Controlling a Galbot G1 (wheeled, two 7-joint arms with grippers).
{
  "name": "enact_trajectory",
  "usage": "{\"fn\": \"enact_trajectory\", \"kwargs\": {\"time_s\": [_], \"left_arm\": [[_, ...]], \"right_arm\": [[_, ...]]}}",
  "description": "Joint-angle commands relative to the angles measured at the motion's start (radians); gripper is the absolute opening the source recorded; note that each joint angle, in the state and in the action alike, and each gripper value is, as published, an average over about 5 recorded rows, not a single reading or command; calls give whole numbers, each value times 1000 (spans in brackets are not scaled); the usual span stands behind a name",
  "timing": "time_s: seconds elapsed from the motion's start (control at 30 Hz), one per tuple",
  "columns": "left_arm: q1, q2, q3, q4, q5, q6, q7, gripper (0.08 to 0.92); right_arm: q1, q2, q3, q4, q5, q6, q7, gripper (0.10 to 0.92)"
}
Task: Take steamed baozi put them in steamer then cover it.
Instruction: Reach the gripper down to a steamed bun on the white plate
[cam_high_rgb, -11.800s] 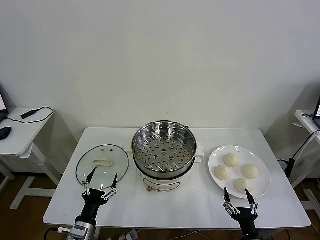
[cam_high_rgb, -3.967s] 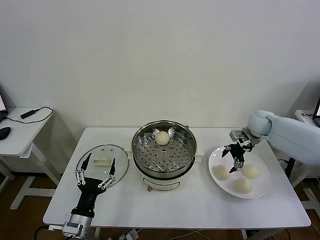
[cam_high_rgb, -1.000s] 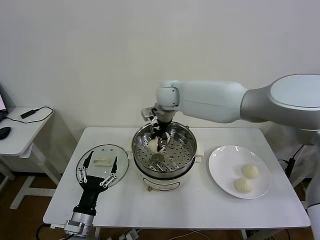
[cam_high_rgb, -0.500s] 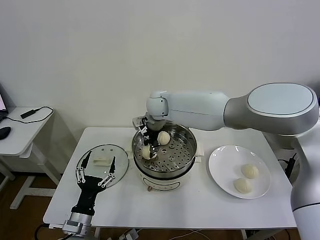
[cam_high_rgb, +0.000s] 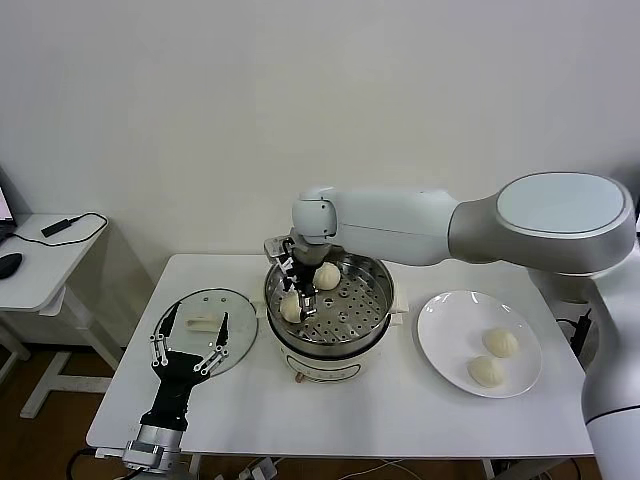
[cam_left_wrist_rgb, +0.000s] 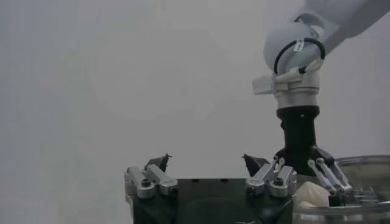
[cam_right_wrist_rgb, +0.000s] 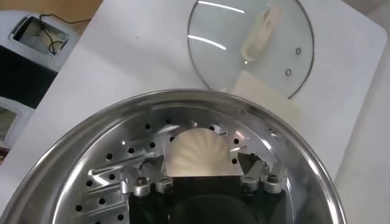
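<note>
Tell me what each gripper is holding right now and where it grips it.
The right gripper has a steamed baozi between its open fingers inside the steamer; whether it still grips is unclear. The left gripper holds nothing.

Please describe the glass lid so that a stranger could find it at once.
On the white table, look to the robot's left of the shiny steamer. The cover lies flat there, beneath the open left gripper. Unlike the white plate, it is clear glass with a white handle.

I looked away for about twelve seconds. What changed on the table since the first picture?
Two steamed baozi left the plate for the steamer: one lies at its back, and the right claw is setting a second down on its left. Two remain on the plate. The cover stayed put, while the left claw rose.
</note>
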Motion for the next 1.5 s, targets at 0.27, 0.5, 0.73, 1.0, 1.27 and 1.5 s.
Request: {"fn": "enact_trajectory", "kwargs": {"time_s": [0.27,0.5,0.73,1.0,1.27,1.5], "left_arm": [[0,-5,6,-7,5,5,1,823],[-1,-6,12,-12,7,11,2,823],[2,-5,11,-18,8,15,2,823],[6,-11,11,-18,14,23,4,823],[4,-16,8,-11,20,21,2,823],[3,-17,8,0,23,19,1,823]], "right_arm": [[155,-397,102,198,-135,65,-185,823],[178,-650,84,188,-181,147,-250,823],[85,-798,76,133,-260,201,-254,823],[-107,-865,93,138,-337,222,-190,823],[-258,-855,128,120,-362,223,-104,823],[-319,-844,162,118,-377,219,-99,823]]}}
